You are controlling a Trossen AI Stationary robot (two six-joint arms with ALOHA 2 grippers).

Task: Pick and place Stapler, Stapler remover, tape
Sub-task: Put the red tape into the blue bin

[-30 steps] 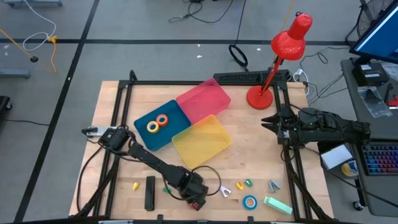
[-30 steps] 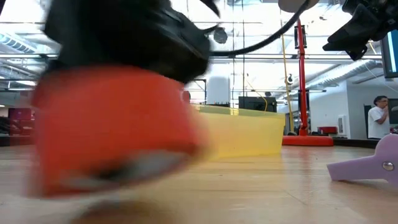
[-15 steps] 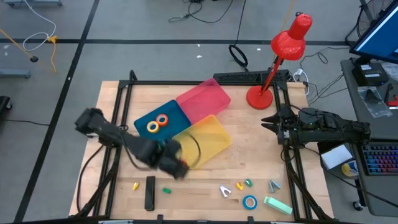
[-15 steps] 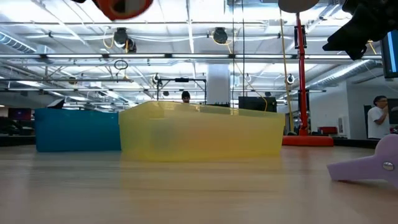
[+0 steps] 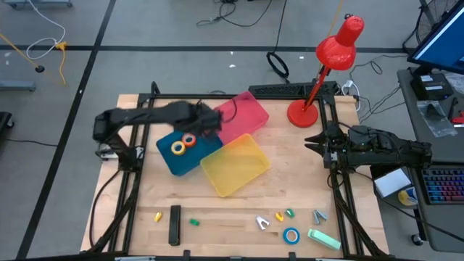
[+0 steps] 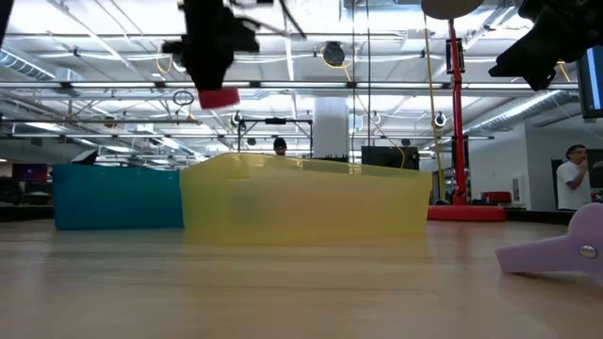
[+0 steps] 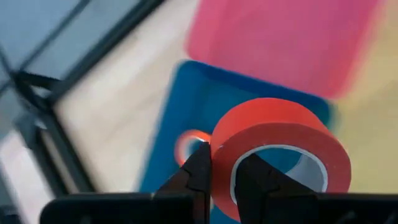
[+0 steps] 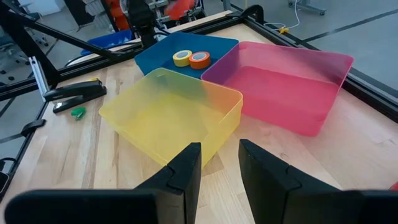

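Holding the red tape roll (image 7: 281,149) in my left gripper (image 7: 222,171), fingers pinched through the roll's wall, one finger inside the pale core, one outside. Left gripper (image 5: 206,119) hangs in the air over the blue bin (image 5: 168,161), near the edge it shares with the pink bin (image 5: 246,116); low view shows the red tape roll (image 6: 219,97) well above the bin rims. Yellow tape roll (image 5: 177,148) and orange tape roll (image 5: 189,140) lie flat in the blue bin, touching. Blue tape roll (image 5: 291,235) lies on the table (image 5: 217,217) at the near edge, beside the stapler remover (image 5: 262,222). Black stapler (image 5: 174,225) lies on the table, well apart from the bins. Yellow bin (image 5: 235,165) sits against the blue and pink ones. Right gripper (image 5: 313,142) parked at the table's right side, fingers (image 8: 180,171) spread a little, holding nothing.
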